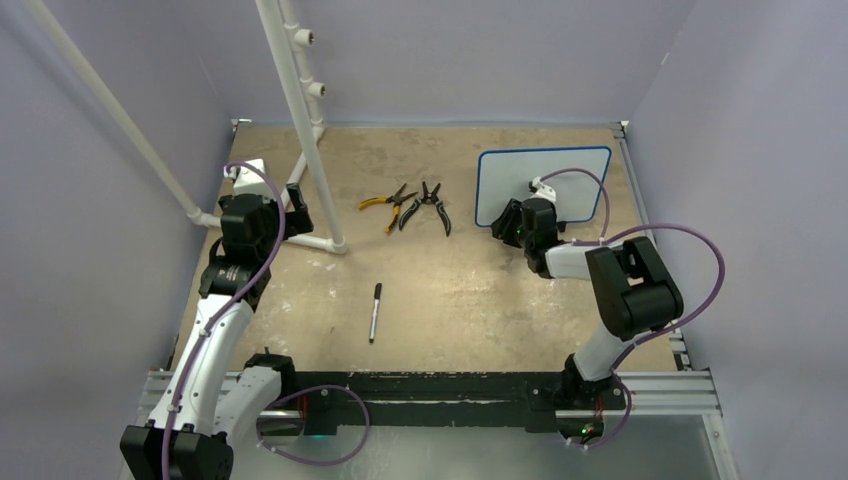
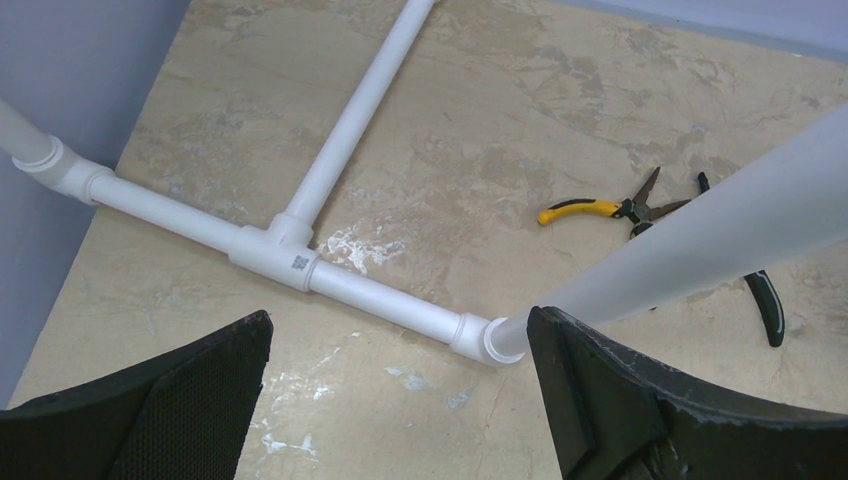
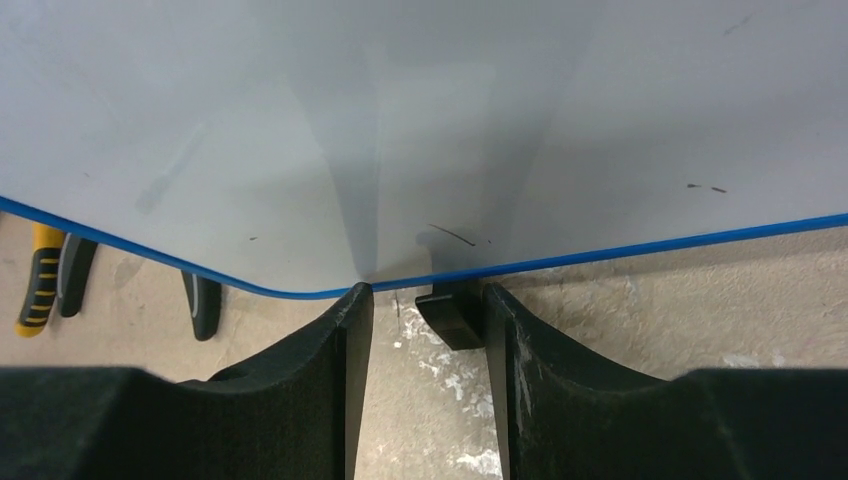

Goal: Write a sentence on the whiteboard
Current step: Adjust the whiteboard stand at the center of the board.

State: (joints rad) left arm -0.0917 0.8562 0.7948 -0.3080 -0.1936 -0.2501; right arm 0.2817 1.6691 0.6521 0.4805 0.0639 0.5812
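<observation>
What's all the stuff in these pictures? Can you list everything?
small rectangular white board with a blue rim: one, white and blue, far right of the table, blank but for tiny marks
slim marker pen: one, white with a black cap, lying mid-table, nearer the arms
yellow-handled pliers: one, yellow and black, far middle
black-handled pliers: one, black, right beside the yellow pair
white plastic pipe frame: one, white, far left
tan stone-look table: one, tan, under everything
left claw: one, black, wide open above the pipe frame, holding nothing
right claw: one, black, partly open at the board's lower edge, around its small black foot
</observation>
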